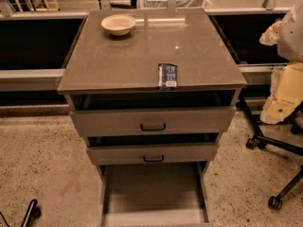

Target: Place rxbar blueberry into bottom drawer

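Two upper drawers [152, 122] sit barely ajar beneath the cabinet's surface [142, 46], while the bottom drawer [154, 193] stands pulled out farthest. Its flat grey floor is bare and open from above, apparently ready to receive the snack. The rxbar blueberry [167, 76] lies flat near the surface's front edge, directly above that drawer and handy for a pick-up not yet begun. A pale bowl [118, 24] sits well apart at the back left corner. The robot's hand [283, 96] hangs at the right edge of the view, off the cabinet and well apart from the bar. How far open it is cannot be told, but the bar is not in its hold.
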`<state>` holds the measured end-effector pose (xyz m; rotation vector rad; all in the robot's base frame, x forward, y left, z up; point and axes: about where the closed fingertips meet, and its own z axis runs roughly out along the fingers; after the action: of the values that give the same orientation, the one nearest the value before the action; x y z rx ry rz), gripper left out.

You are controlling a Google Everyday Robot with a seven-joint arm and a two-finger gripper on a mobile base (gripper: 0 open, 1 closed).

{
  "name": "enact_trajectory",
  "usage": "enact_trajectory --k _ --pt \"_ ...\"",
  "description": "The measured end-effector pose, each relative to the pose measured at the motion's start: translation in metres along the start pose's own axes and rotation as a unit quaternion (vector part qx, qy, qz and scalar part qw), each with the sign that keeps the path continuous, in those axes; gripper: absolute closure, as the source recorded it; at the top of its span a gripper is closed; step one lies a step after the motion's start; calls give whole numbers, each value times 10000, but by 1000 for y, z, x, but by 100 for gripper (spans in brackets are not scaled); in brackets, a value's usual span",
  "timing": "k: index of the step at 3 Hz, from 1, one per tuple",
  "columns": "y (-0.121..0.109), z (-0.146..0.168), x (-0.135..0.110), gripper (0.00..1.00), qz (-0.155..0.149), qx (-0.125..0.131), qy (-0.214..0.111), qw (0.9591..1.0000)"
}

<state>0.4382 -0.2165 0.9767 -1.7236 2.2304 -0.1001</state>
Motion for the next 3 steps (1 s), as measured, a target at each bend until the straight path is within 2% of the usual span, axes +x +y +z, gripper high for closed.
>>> enact_trajectory --k 1,2,3 --pt "-1 1 -2 0 -1 5 0 10000" --pt "-26 25 -35 0 -315 -132 -243 9991" --pt "-66 68 -91 0 -856 -406 -499 9942"
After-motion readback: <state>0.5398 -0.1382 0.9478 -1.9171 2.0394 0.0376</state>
